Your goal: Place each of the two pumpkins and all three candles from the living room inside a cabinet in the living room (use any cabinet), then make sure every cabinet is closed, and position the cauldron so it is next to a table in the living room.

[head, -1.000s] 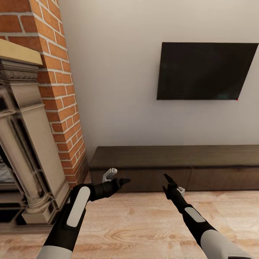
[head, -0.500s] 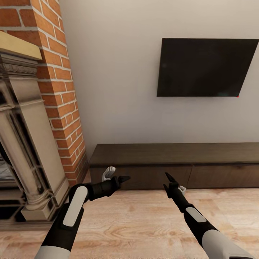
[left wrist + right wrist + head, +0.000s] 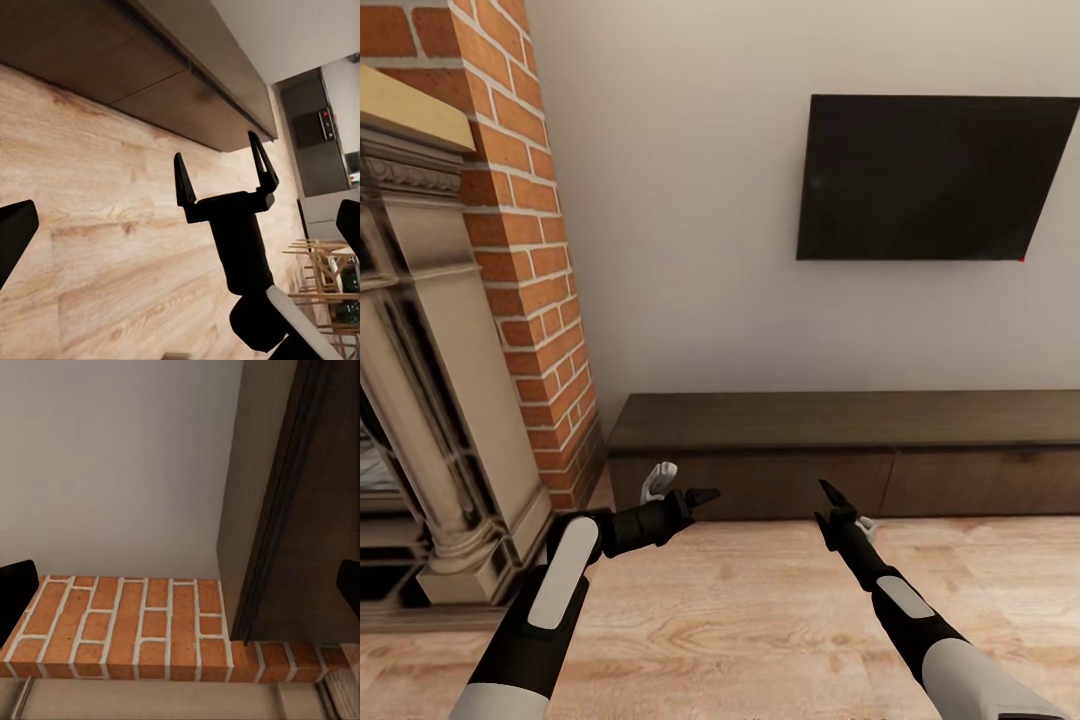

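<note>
Robot faced a pale wall. The cabinet (image 3: 850, 455), a long low dark-brown unit, ran along the base of that wall, from near the brick chimney column (image 3: 535, 250) off toward the right edge of the head view. Its flat drawer fronts sat flush, all closed as far as visible; top bare. A dark television (image 3: 935, 178) hung on the wall above it. At far left stood the fireplace surround (image 3: 430, 380), pale stone with a column, against the brick. Floor (image 3: 760, 620) was light wood plank.

Both arms were held low and forward over the floor, short of the cabinet front. The left pincer (image 3: 678, 488) pointed right, across the cabinet's left end; its two dark fingers stood apart, so released, grasping nothing. The right pincer (image 3: 840, 512) pointed up and slightly left, near the seam between two drawer fronts. In the left wrist view the right pincer (image 3: 223, 176) showed clearly: two dark fingers (image 3: 182, 180) spread wide, nothing between them, with the cabinet's underside edge (image 3: 187, 82) and wood floor behind it. The right wrist view took in brick (image 3: 142, 626), the pale wall and the cabinet's top and front.
</note>
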